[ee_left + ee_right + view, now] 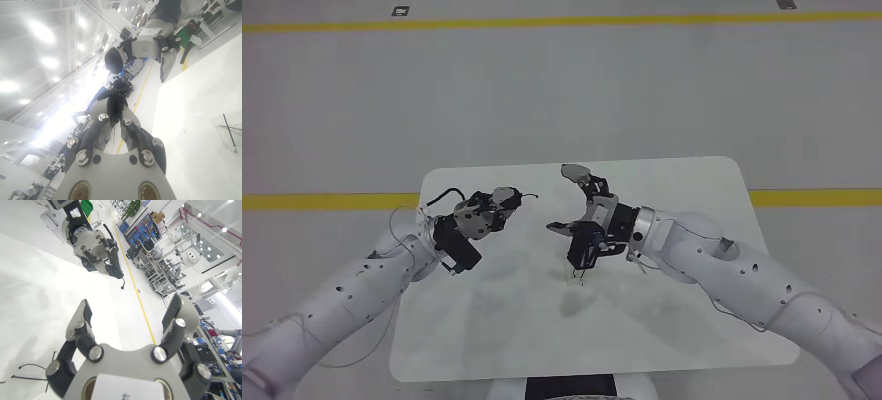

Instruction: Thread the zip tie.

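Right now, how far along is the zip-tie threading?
Done: the left gripper is shut on a zip tie, held above the table. In hand: the right gripper faces it, open and empty, apart from the tie. Left: catching the dangling free end and threading it.
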`<control>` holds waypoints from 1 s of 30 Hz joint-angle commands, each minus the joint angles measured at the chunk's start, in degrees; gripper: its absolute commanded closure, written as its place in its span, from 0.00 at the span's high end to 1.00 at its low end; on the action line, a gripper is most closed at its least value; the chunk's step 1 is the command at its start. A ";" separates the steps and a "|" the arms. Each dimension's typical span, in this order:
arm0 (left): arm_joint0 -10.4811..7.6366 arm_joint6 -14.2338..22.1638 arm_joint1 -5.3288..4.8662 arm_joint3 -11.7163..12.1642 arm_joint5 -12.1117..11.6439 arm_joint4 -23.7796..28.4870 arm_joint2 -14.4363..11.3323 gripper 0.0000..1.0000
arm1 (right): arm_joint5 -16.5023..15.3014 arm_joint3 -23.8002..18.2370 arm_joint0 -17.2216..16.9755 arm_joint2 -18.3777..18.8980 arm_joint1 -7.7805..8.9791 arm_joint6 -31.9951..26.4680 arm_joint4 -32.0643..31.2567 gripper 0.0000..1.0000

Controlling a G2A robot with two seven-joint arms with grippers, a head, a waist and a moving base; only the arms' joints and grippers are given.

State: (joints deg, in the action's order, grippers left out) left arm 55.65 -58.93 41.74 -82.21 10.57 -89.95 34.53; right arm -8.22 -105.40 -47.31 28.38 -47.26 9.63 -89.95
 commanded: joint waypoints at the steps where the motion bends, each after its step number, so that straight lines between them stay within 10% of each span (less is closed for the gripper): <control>1: 0.00 0.00 0.00 0.00 0.00 0.00 0.00 0.00 | 1.06 0.46 0.93 -1.26 -0.19 -0.33 0.00 0.47; 30: 0.00 0.00 0.00 0.00 0.00 0.00 0.00 0.00 | 5.47 3.24 5.01 -8.02 -2.58 0.05 0.00 0.24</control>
State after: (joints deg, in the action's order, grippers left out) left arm 55.65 -58.93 41.74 -82.21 10.57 -89.95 34.53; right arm -2.72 -102.14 -42.38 20.37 -49.80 9.68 -89.95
